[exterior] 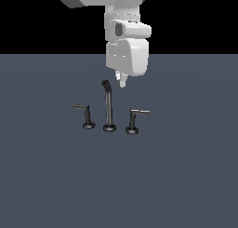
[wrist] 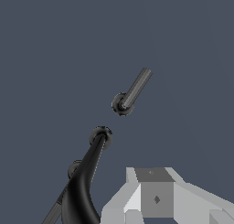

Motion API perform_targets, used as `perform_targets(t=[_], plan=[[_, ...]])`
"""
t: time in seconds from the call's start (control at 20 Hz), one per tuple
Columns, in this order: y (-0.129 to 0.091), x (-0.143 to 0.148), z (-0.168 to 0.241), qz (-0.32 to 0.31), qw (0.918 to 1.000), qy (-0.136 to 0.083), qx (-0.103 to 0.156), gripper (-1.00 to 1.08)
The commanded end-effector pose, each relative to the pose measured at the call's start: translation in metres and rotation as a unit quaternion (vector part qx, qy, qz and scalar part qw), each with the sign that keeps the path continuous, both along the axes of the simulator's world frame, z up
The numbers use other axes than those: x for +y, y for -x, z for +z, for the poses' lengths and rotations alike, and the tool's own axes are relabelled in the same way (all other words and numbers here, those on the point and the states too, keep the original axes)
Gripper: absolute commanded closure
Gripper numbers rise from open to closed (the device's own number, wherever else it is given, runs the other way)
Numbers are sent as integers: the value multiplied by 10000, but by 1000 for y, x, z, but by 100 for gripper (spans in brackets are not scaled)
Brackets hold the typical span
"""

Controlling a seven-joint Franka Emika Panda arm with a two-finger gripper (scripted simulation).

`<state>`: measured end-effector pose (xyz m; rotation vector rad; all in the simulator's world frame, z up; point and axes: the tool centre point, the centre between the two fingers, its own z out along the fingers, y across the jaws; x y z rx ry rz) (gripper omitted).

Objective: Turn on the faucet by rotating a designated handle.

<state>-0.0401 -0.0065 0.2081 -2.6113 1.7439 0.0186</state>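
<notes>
Pincer (exterior: pixel 122 80) contact with the designated handle (exterior: pixel 138 112) has not yet been made; whether its jaws are parted or closed cannot be told. That handle is seen standing just beside the spout (exterior: pixel 108 103), on the exterior view's right, its lever apparently unturned. The other handle (exterior: pixel 82 108) flanks the spout's far side on the tabletop (exterior: pixel 186 176). Approach, grasp and rotation are judged to remain.
</notes>
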Motion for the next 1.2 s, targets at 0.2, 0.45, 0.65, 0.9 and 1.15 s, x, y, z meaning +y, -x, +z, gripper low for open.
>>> perform_targets(t=[0.2,0.45,0.65,0.9,1.15], plan=[[-26,-25,-39,-919,9958,24,-12,108],[-42,-48,-68,-1605,9870,43,-20,108],[-51,-64,-86,-2055,9786,53,-26,108],[-58,-80,-103,-2467,9691,58,-31,108],[-61,-88,-111,-2662,9639,56,-34,108]])
